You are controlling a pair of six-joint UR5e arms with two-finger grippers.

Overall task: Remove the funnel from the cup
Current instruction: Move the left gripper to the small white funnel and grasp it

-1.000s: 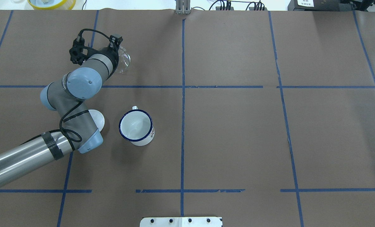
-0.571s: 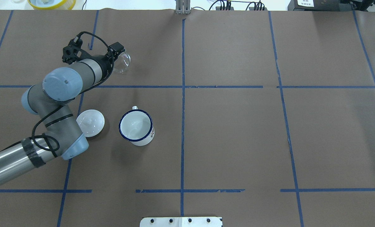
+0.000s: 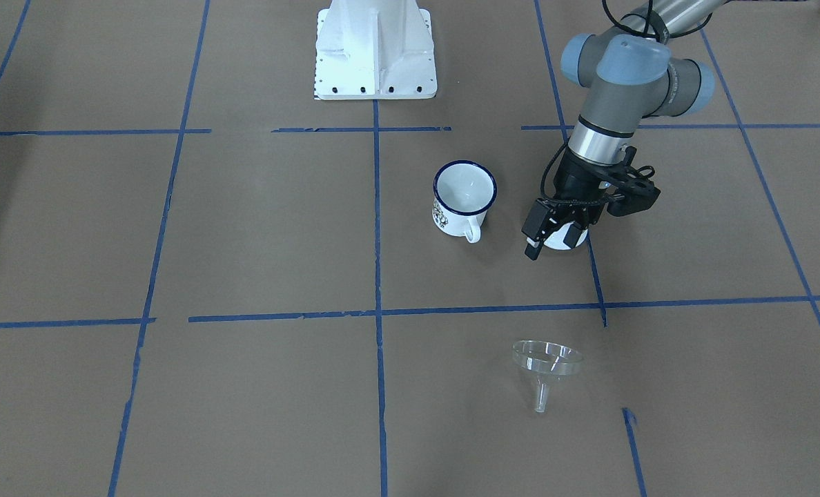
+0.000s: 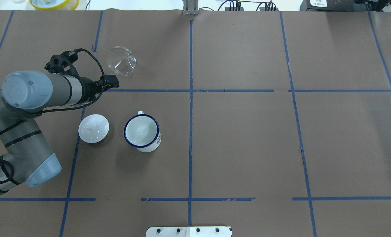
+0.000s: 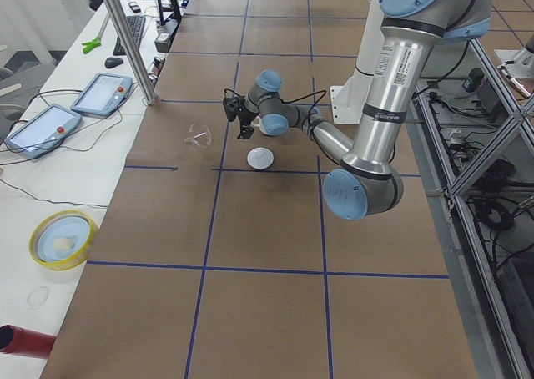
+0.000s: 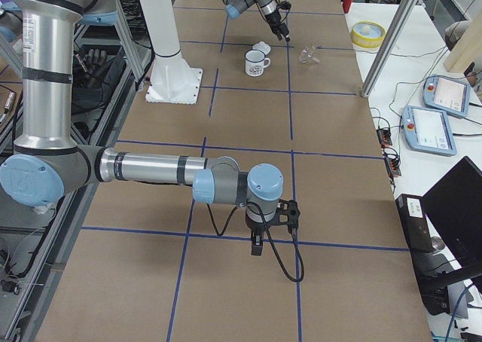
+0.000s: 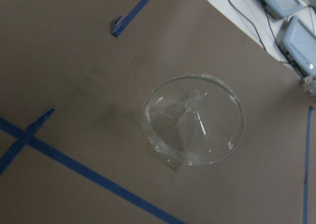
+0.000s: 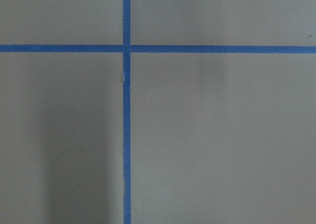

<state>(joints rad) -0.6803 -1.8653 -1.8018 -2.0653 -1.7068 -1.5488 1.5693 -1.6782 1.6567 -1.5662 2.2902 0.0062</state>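
Hovering empty near the cup, jaws apparently spread, the left gripper looks poised to grasp the white lid: the funnel lies well beyond the cup.

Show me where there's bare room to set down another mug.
The table's whole right half, past the centre tape line, is bare. So is the near strip between the mug and the robot's base plate. The left is crowded: funnel, lid and mug sit close together, with the left hand hanging among them.
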